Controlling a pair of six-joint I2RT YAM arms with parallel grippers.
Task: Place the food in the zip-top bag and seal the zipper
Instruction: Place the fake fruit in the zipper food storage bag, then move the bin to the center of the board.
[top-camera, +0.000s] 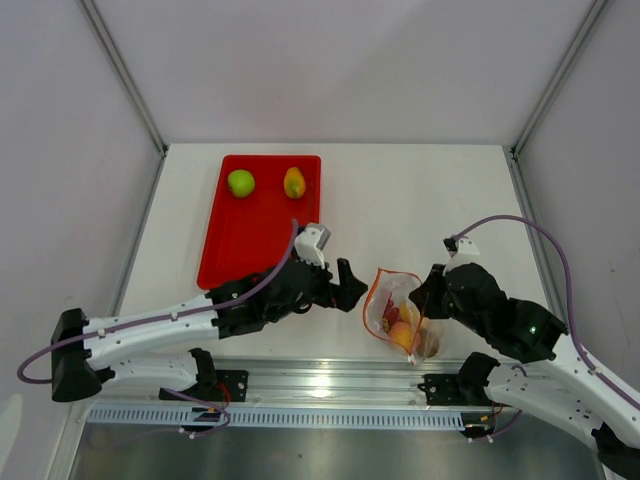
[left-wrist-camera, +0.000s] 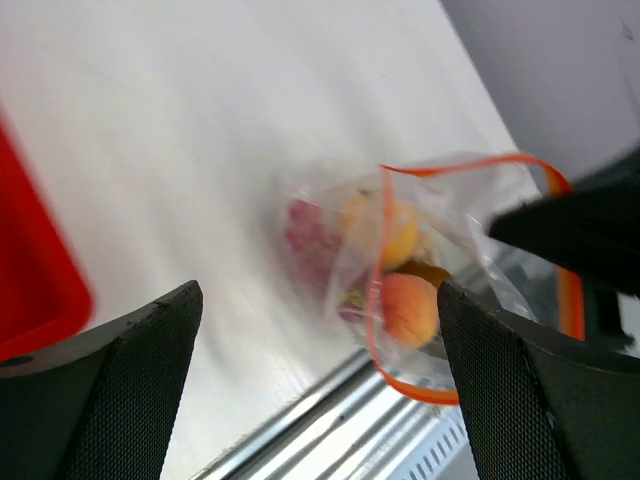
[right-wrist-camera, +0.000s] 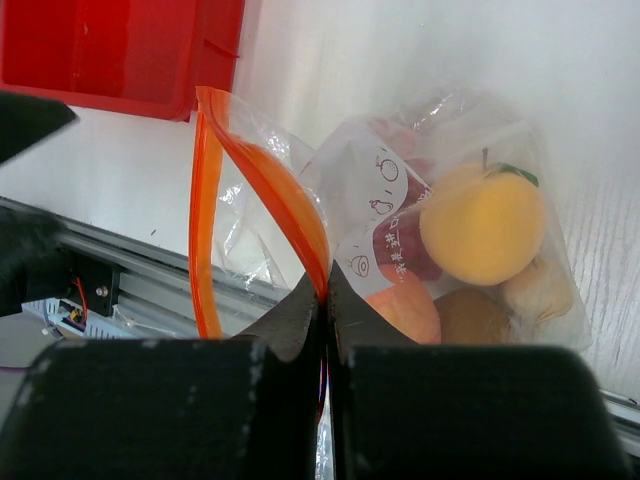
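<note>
The clear zip-top bag (top-camera: 398, 312) lies at the table's near edge with its mouth open. Its orange-red zipper (right-wrist-camera: 262, 170) loops wide. Inside it lie an orange (right-wrist-camera: 482, 222), a pink peach (right-wrist-camera: 405, 305), a brown kiwi (right-wrist-camera: 473, 317), a pale bulb (right-wrist-camera: 537, 285) and dark red grapes (left-wrist-camera: 308, 232). My right gripper (right-wrist-camera: 325, 298) is shut on the zipper strip at the bag's right side. My left gripper (top-camera: 350, 285) is open and empty just left of the bag's mouth. A green apple (top-camera: 240, 183) and a yellow-green mango (top-camera: 294, 182) lie on the red tray (top-camera: 248, 240).
The red tray stands at the back left of the white table. A metal rail (top-camera: 320, 385) runs along the near edge, right under the bag. Grey walls enclose the table on three sides.
</note>
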